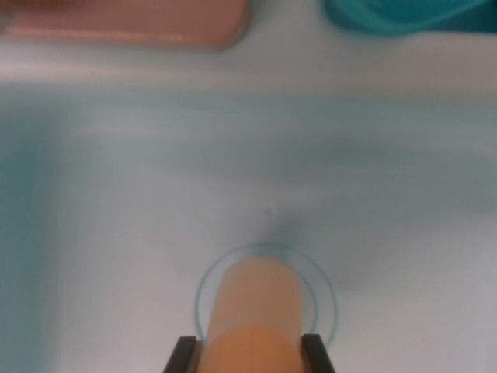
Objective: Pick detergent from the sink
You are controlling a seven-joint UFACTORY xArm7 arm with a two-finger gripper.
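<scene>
Wrist view shows the hand (250, 351) squeezing the orange detergent (252, 311) bottle, right over the sink's (116, 202) round drain ring (326, 299). I think the smooth bottle could slip out and drop back down if the squeeze is weak.

The whole wrist view is soft and out of focus, leaving the sink (116, 194) without sharp edges. A pink object (132, 23) and a teal object (404, 15) are cut off by the top edge, too blurred to identify. The orange bottle (256, 318) and the gripper (252, 353) run off the bottom edge, contact unclear.
</scene>
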